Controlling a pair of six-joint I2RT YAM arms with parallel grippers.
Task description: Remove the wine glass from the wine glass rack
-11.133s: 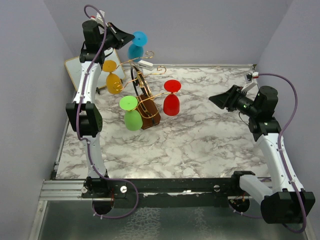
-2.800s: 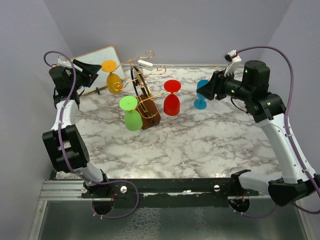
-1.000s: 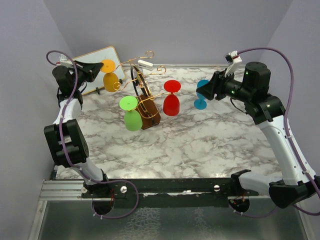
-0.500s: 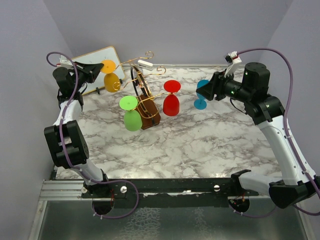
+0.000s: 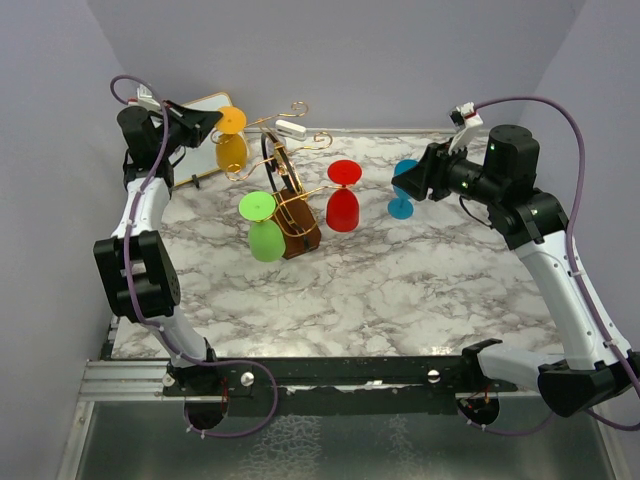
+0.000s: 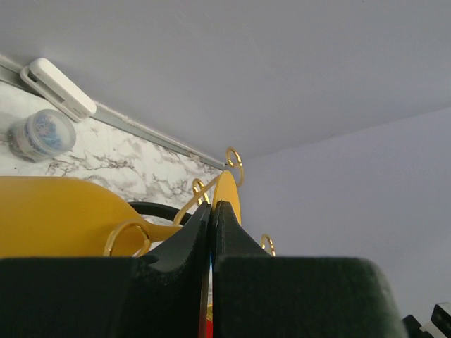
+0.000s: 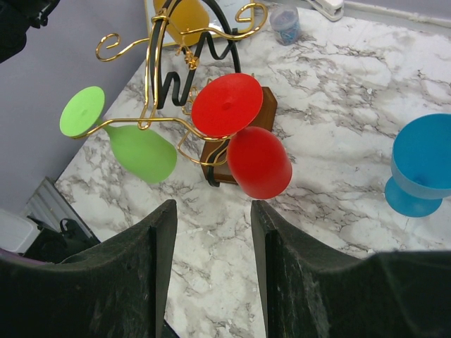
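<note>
— What are you holding?
— My left gripper (image 6: pixel 212 206) is pinched shut on the thin foot of the yellow wine glass (image 6: pixel 56 215). Its stem sits in a back-left curl of the wine glass rack (image 5: pixel 299 238).
— How do you free it?
— I draw the stem out through the hook's mouth, level, without twisting. My right gripper (image 7: pixel 210 210) is parted and empty.

Gold rack (image 5: pixel 300 235), yellow glass (image 5: pixel 231 152), seemingly bluish jar (image 7: pixel 285 20)

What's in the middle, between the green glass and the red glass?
The gold wine glass rack stands between the green glass and the red glass, and both hang from its arms. The top view and the right wrist view show it.
</note>
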